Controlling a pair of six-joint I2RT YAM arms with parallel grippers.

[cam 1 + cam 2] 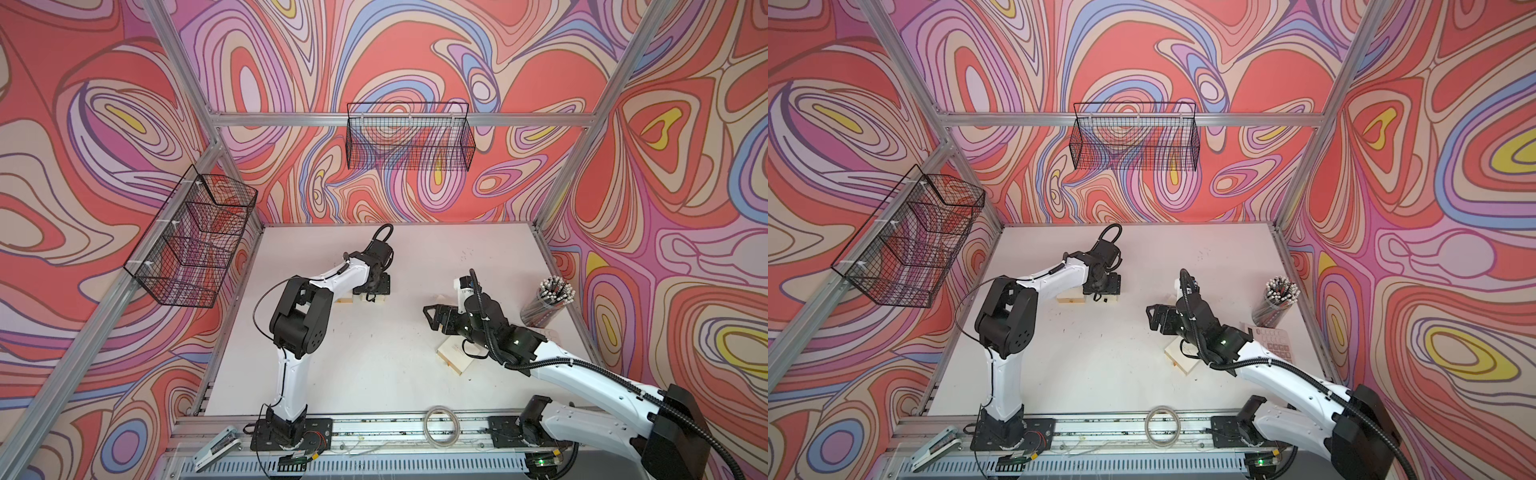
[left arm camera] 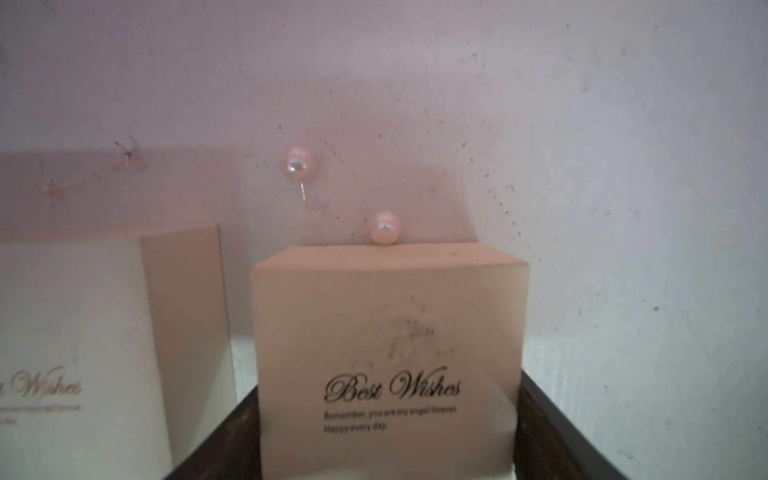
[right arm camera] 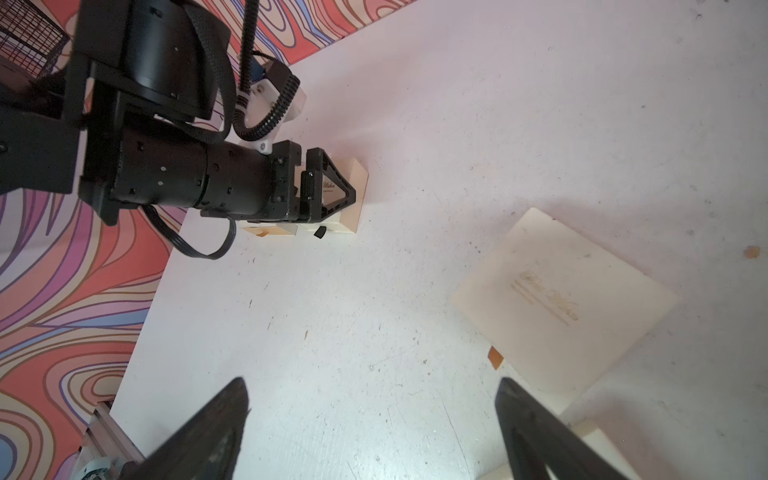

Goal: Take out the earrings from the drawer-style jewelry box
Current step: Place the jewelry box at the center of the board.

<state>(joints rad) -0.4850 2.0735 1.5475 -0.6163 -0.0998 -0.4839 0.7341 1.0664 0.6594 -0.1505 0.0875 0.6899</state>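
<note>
My left gripper (image 2: pixel 386 415) is shut on a cream "Best Wishes" jewelry box (image 2: pixel 386 316); its dark fingers (image 2: pixel 216 449) press against both sides. On the table just beyond the box lie two pearl earrings (image 2: pixel 300 163) (image 2: pixel 385 227), and two tiny star-shaped pieces (image 2: pixel 129 154) lie further off. In both top views the left gripper (image 1: pixel 376 286) (image 1: pixel 1102 286) stands over that box at the back. My right gripper (image 3: pixel 372 386) (image 1: pixel 430 316) hangs open above bare table with nothing between its fingers.
A second cream box (image 2: pixel 83 332) stands beside the held one. A flat cream box (image 3: pixel 561 299) (image 1: pixel 455 357) lies under the right arm. A cup of black pencils (image 1: pixel 548 301), a printed card (image 1: pixel 1273 343), a tape ring (image 1: pixel 441 426) and two wire baskets (image 1: pixel 409 137) are around.
</note>
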